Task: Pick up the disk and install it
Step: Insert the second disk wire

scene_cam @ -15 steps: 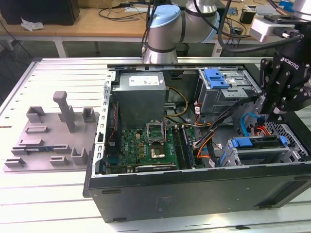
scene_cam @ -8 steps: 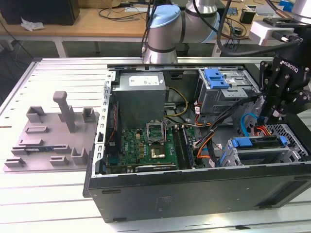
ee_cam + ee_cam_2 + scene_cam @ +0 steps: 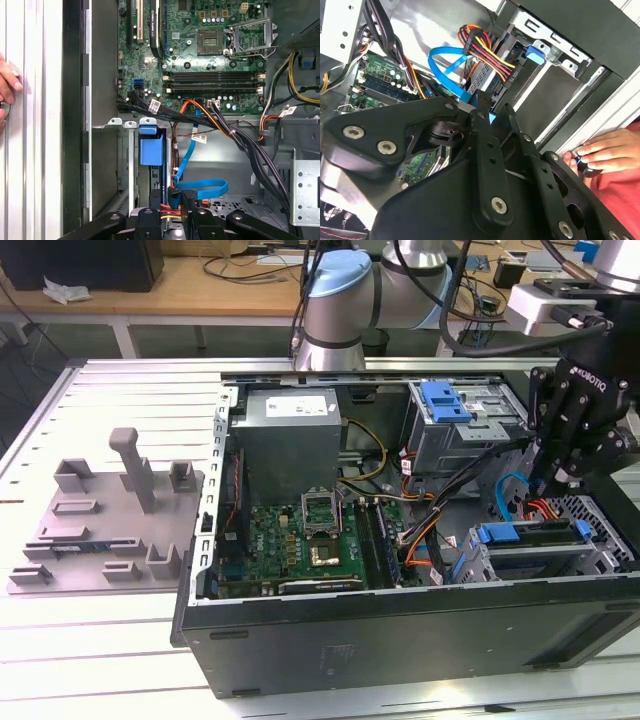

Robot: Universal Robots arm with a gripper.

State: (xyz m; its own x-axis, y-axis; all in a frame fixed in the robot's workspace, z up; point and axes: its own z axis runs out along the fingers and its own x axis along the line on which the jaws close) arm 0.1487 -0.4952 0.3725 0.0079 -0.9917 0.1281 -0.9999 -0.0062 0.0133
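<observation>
Jaws are partly open. In the exterior view, one gripper point(image 3: 545, 485) hangs fingertips-down from the arm point(image 3: 335, 300) over one disk point(image 3: 530, 534), which is seated in the drive cage point(image 3: 590, 555) at the computer case's point(image 3: 400, 640) near corner on that view's right. In the second wrist view, one blue cable point(image 3: 445, 75) loops just beyond the gripper point(image 3: 492, 117). One hand point(image 3: 605, 150) rests outside the case. In the first wrist view, the gripper point(image 3: 172, 212) is beside the disk's blue frame point(image 3: 151, 147).
</observation>
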